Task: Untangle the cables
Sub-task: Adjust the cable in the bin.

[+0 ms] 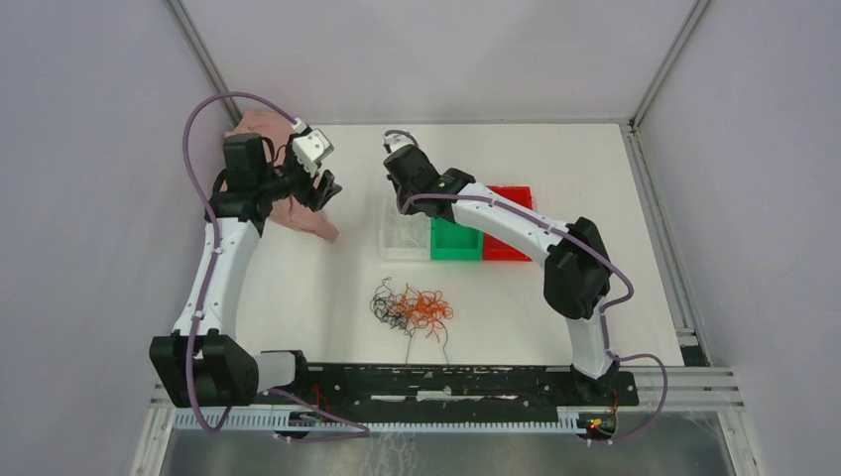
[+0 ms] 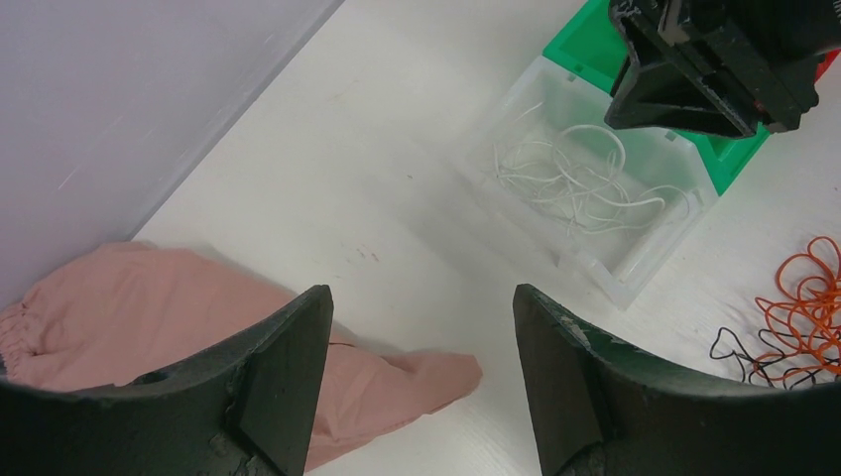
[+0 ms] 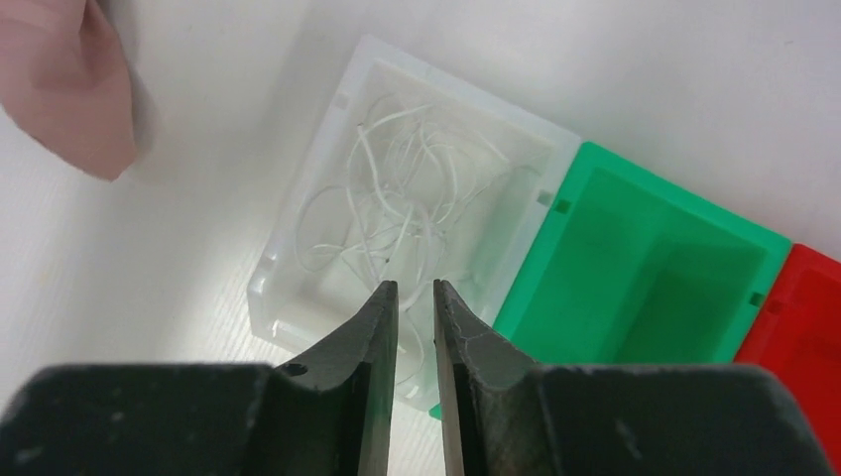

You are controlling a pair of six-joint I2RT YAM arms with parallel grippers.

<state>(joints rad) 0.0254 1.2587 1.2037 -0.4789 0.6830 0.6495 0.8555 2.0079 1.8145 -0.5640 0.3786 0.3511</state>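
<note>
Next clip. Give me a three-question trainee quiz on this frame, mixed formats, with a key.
1. True or false: the green bin has wires in it.
2. What colour are the wires in the clear bin? A orange, B white, C black.
3. Fill in: the left gripper has its fingers ___ (open or shut).

Key: 1 false; 2 B; 3 open.

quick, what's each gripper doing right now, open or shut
left gripper: open, holding nothing.
right gripper: almost shut above the clear bin; it pinches no white cable.
</note>
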